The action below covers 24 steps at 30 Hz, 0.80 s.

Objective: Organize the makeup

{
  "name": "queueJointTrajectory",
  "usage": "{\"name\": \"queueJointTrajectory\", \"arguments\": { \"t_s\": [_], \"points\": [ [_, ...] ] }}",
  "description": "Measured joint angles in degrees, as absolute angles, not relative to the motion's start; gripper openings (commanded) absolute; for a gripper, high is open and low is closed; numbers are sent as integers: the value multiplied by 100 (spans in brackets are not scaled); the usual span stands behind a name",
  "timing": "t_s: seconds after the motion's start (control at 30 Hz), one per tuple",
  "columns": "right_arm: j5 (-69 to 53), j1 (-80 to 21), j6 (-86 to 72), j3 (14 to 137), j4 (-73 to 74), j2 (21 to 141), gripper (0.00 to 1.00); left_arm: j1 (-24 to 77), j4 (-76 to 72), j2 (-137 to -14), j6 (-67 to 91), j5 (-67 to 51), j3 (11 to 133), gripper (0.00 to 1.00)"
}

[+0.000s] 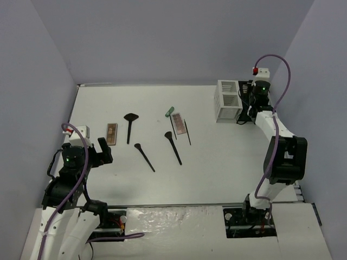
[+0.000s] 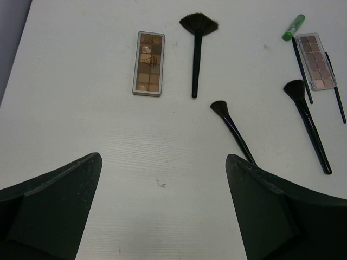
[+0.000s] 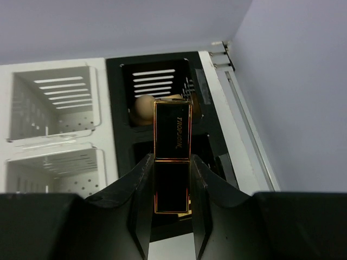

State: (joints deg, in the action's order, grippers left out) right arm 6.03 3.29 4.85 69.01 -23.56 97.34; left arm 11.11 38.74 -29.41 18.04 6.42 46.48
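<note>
The right gripper (image 3: 172, 165) is clamping a black-gold case (image 3: 172, 132), its jaws standing narrow and pressing on the case's two long sides. The case is sticking out past the fingertips toward 12 o'clock in the wrist view. It is hanging over a black slatted organizer box (image 3: 162, 73). In the compartment at 12 o'clock from the case a beige sponge (image 3: 142, 108) is lying, partly hidden behind the case's far end. At 9 o'clock from the black box a white slatted organizer box (image 3: 54, 100) is standing just beside it. In the overhead view this arm is reaching to the far right corner of the table (image 1: 217, 168).

The left gripper (image 2: 162, 160) is standing wide open and gripping nothing, hovering over the near left part of the table. At 12 o'clock from it a pink-brown palette (image 2: 148, 64) is lying flat. Just at that palette's 3 o'clock a black fan brush (image 2: 197, 49) is lying with its bristles toward 12 o'clock. Toward 2 o'clock from the gripper a black angled brush (image 2: 233, 132) is lying, its handle end passing behind the right finger. Farther toward 3 o'clock a larger black brush (image 2: 309, 127) is lying at a slant. At 1 o'clock a second palette (image 2: 316, 61) is lying with a thin black brush (image 2: 302, 70) along its 9 o'clock side and a second thin brush (image 2: 336, 89) along its 3 o'clock side. A green tube (image 2: 294, 27) is lying just beside its 11 o'clock corner.
</note>
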Motion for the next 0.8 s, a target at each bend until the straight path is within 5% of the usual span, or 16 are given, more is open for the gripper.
{"name": "queueJointTrajectory", "arguments": {
  "t_s": [0.33, 0.63, 0.8],
  "points": [
    [678, 600, 207, 6742, -2725, 10059, 9, 1111, 3874, -2941, 1804, 642, 4648, 97],
    [350, 635, 73, 6739, -2782, 10276, 49, 1111, 3874, -2949, 1806, 642, 4648, 97],
    [199, 635, -161, 6466, -2857, 10001, 57, 1111, 3873, -2973, 1804, 626, 4648, 97]
  ]
}}
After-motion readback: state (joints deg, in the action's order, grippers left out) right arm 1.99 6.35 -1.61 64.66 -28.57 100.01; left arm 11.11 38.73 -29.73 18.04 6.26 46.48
